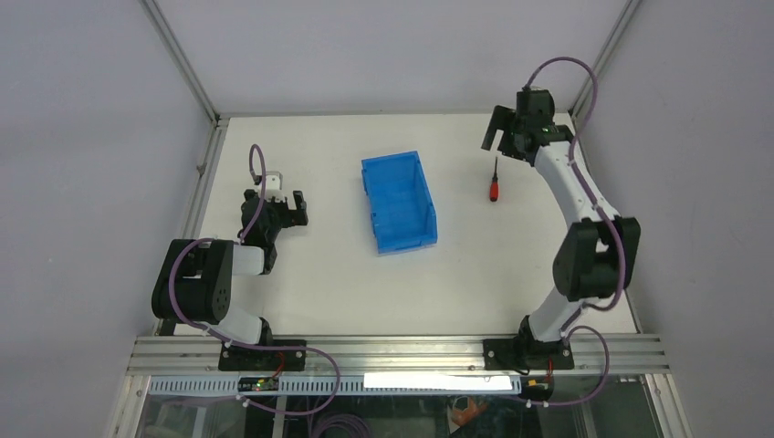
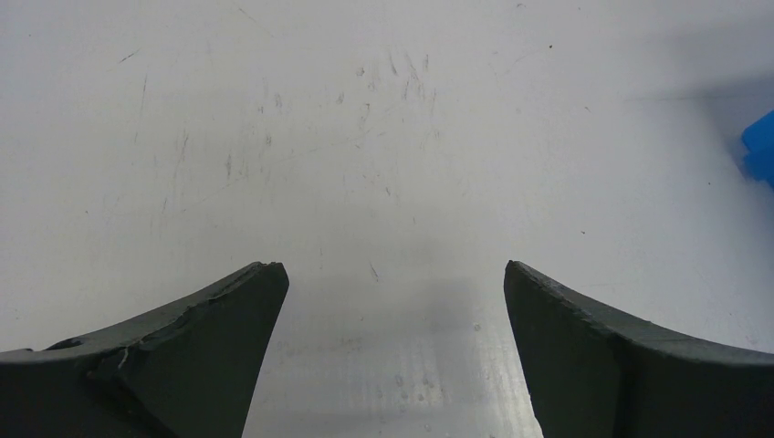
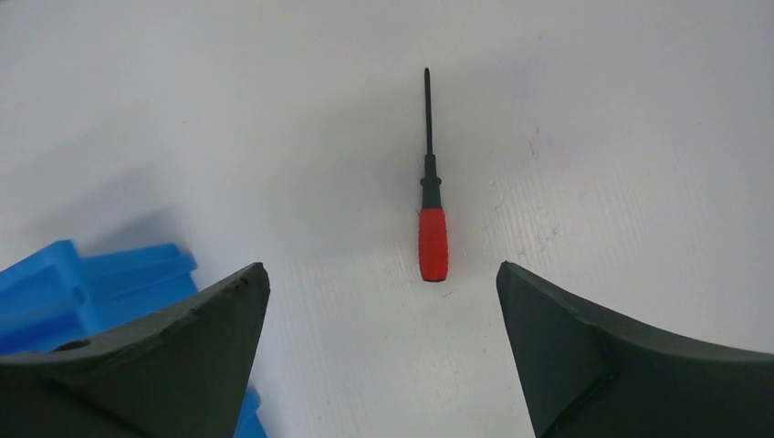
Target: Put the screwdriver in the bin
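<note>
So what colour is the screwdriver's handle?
Red, on the screwdriver, with a thin black shaft. The right wrist view shows it best.

I can read no text, label, brand, number or sign in any of my views. The screwdriver (image 3: 433, 245), lying ahead between the jaws of my right gripper (image 3: 381, 266), and the bin (image 3: 91, 285) by the left jaw carry no legible marking.
</note>
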